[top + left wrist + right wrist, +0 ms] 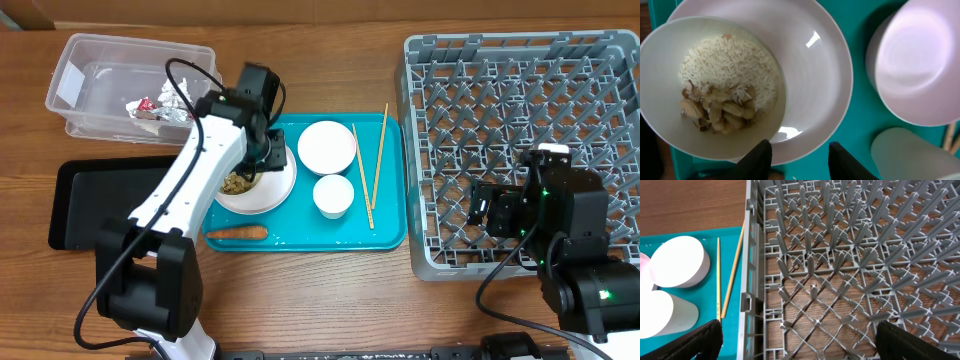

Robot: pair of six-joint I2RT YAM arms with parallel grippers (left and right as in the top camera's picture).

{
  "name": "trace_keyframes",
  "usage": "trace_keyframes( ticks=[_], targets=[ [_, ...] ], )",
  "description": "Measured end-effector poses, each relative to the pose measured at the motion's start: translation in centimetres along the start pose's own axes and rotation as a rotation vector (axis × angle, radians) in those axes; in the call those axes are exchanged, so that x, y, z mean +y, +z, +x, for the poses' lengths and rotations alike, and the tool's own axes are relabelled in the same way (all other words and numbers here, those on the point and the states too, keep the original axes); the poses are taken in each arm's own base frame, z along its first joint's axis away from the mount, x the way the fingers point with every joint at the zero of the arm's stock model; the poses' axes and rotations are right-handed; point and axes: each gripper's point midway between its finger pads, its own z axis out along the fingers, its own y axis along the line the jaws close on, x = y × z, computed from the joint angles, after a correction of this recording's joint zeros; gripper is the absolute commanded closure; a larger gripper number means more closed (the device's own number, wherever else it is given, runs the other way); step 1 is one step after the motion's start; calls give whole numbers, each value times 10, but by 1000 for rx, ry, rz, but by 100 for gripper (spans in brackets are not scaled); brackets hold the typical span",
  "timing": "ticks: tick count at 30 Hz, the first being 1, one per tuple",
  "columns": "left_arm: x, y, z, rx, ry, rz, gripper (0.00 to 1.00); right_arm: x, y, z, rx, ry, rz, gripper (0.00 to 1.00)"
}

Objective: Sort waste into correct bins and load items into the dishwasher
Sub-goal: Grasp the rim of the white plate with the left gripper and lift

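A white bowl [670,65] of rice and brownish food scraps [720,107] sits on the white plate [815,75] at the left of the teal tray. My left gripper [802,157] hovers over the plate, jaws apart and holding nothing. From overhead the left gripper [268,150] is above the plate [272,196]. An empty bowl [327,146], a cup [333,196], two chopsticks [375,165] and a carrot [238,234] also lie on the tray. My right gripper [805,345] stands wide open and empty over the dish rack [840,255].
The clear tub [90,60] at the back left holds crumpled foil [175,100] and a red-white wrapper [148,108]. The black tray [90,200] lies in front of it, beside the teal tray [390,235]. The grey rack [520,90] fills the right side.
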Motion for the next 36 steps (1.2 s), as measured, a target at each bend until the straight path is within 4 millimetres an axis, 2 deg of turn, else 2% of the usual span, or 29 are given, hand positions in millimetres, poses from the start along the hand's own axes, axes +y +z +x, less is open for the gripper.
trace_keyframes(
  ticks=[11, 17, 21, 23, 25, 31, 36],
  targets=[
    [6, 27, -14, -104, -26, -26, 61, 0, 0, 1, 6, 0, 1, 0],
    [7, 33, -19, -127, -28, -32, 61, 0, 0, 1, 6, 0, 1, 0],
    [8, 47, -16, -97, -26, -45, 62, 0, 0, 2, 6, 0, 1, 0],
    [10, 61, -11, -63, -24, -60, 77, 0, 0, 2, 6, 0, 1, 0],
    [10, 66, -9, -52, -27, -64, 94, 0, 0, 1, 6, 0, 1, 0],
    [14, 67, -12, -59, -24, -89, 96, 0, 0, 2, 7, 0, 2, 0],
    [16, 53, -6, -3, -21, -108, 96, 0, 0, 2, 7, 0, 2, 0]
  ],
)
